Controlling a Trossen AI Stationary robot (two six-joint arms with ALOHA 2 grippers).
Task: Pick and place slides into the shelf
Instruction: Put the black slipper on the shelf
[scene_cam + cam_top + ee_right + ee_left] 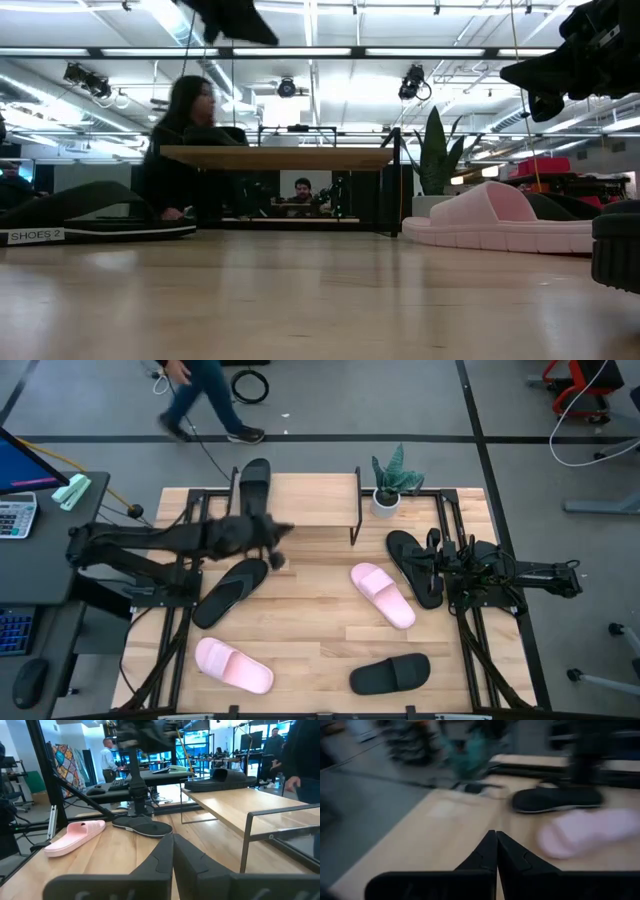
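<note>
From above, the shelf (300, 500) stands at the far side of the worktop (310, 630), and one black slide (254, 478) lies on its left end. The left tool (276, 552) is closed and empty, just in front of the shelf, above a thin black flip-flop (230, 590). The right tool (440, 572) is closed too and waits on the right, by the other flip-flop (415, 565). One pink slide (383, 594) lies in the middle, another pink slide (232, 665) near the front left, and a second black slide (390, 674) at the front. A small plant (392, 480) stands beside the shelf. From low down, the shelf's wooden top (275, 156) shows far back, with a pink slide (500, 222) on the right. The left wrist view shows closed fingers (490, 851) over bare wood. The right wrist view shows closed fingers (172, 851) pointing across the worktop at the far flip-flop.
</note>
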